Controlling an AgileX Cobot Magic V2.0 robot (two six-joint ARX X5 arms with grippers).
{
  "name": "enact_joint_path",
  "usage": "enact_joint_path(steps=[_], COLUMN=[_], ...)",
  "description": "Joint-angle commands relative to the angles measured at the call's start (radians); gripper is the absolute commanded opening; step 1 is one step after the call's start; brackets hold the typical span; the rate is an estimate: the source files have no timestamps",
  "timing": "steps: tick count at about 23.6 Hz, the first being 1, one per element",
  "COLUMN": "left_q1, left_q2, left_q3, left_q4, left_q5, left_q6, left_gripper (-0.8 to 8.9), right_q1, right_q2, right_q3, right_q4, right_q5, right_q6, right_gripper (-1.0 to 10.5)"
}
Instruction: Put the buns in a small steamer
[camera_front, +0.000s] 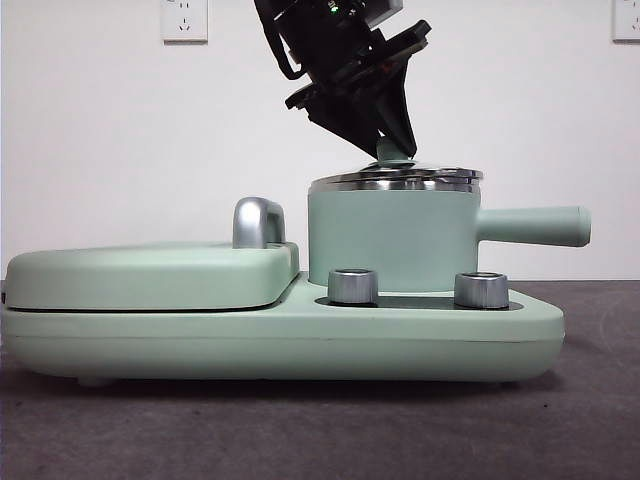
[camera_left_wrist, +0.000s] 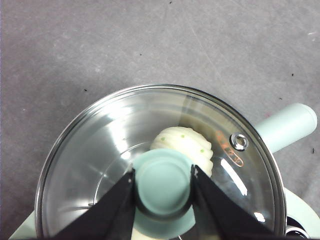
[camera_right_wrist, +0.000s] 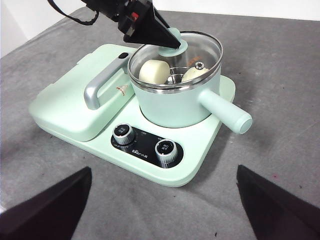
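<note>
The small steamer (camera_front: 390, 240) stands on the right side of the mint-green base, its long handle (camera_front: 530, 226) pointing right. Its glass lid (camera_front: 395, 180) sits on the steel rim. My left gripper (camera_front: 393, 150) comes down from above and is shut on the lid's green knob (camera_left_wrist: 162, 182), one jaw on each side. Through the glass I see the ridged bun (camera_left_wrist: 185, 147) with green specks inside the pot. The right wrist view shows the steamer (camera_right_wrist: 170, 105) with the smooth bun (camera_right_wrist: 154, 71) and the ridged bun (camera_right_wrist: 192, 74) both inside. My right gripper (camera_right_wrist: 165, 200) is open and empty, held back above the table.
The flat lidded griddle (camera_front: 150, 275) with a chrome handle (camera_front: 258, 222) fills the base's left side. Two steel dials (camera_front: 352, 286) (camera_front: 481, 290) stand at the front of the base (camera_front: 300, 340). Grey tabletop (camera_right_wrist: 280, 60) lies all around.
</note>
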Motion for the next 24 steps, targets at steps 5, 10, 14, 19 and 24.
enact_joint_path(steps=[5,10,14,19,24], left_q1=[-0.006,-0.007,-0.011,-0.011,-0.012], left_q2=[0.028,0.028,0.028,0.028,0.028], left_q3=[0.018,0.018,0.018,0.018,0.027], left_q4=[-0.034,-0.031,-0.026,-0.024,-0.027], left_q5=[-0.049,-0.086,-0.101,-0.101,-0.101], left_q6=[0.006,-0.01,-0.016,-0.039,-0.072], left_gripper=[0.16,0.22,0.36,2.83,5.31], right_q1=[0.01,0.01,0.01,0.01,0.01], right_q2=[0.0,0.0,0.0,0.0,0.0], right_q3=[0.005,0.005,0.005,0.005,0.005], right_q4=[0.009,0.01,0.009,0.01,0.009], right_q5=[0.006,0.006,0.005,0.005,0.005], right_q6=[0.011,0.011,0.011,0.011,0.011], right_gripper=[4.6,4.6,4.6,4.6,4.6])
